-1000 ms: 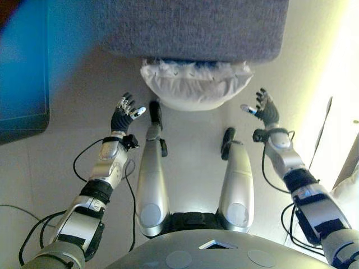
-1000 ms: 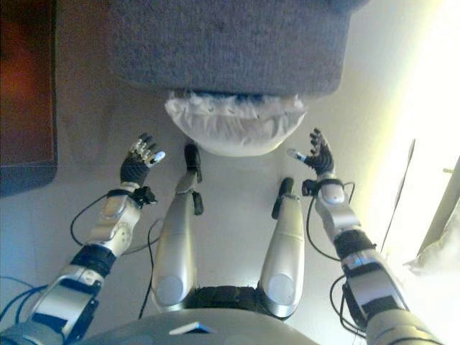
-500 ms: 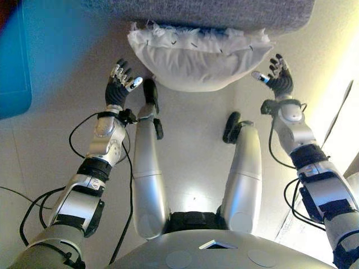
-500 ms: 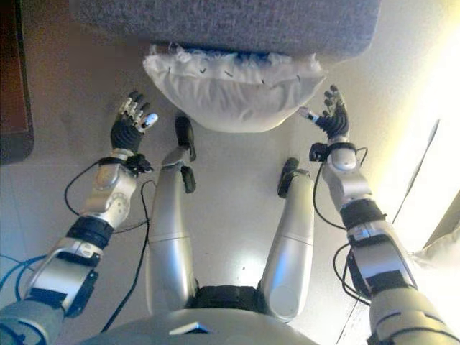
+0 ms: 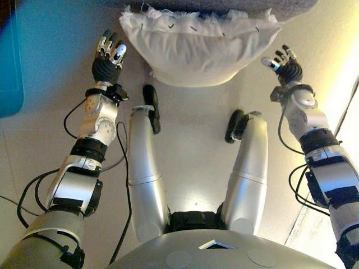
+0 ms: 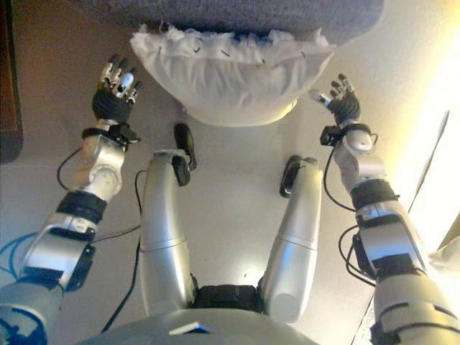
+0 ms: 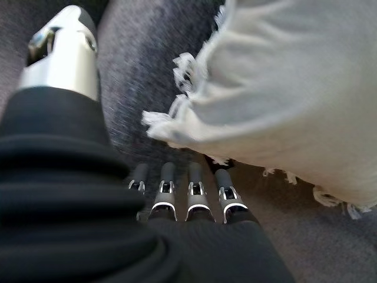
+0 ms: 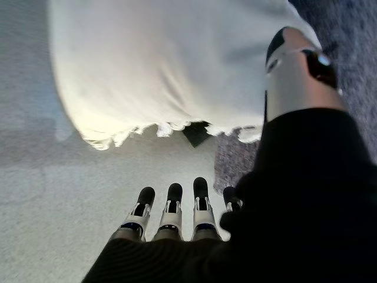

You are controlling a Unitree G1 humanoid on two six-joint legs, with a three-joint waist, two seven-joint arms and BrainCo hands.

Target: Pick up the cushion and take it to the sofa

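A white cushion (image 5: 199, 47) with a frayed fringe leans on the floor against the front of a grey sofa (image 6: 237, 14). My left hand (image 5: 106, 59) is open, just left of the cushion and apart from it. My right hand (image 5: 285, 64) is open, just right of the cushion, close to its corner. In the left wrist view the cushion's corner (image 7: 283, 100) shows past my straight fingers (image 7: 194, 194). In the right wrist view the cushion (image 8: 159, 65) hangs ahead of my fingers (image 8: 171, 209). Neither hand holds anything.
A dark cabinet or table (image 5: 8, 67) stands at the far left. A pale floor (image 5: 190, 162) runs under me. A bright strip and a light object (image 6: 449, 251) lie at the right edge.
The camera has moved closer to the sofa. Both hands have reached forward and now flank the cushion's two ends. They stay open.
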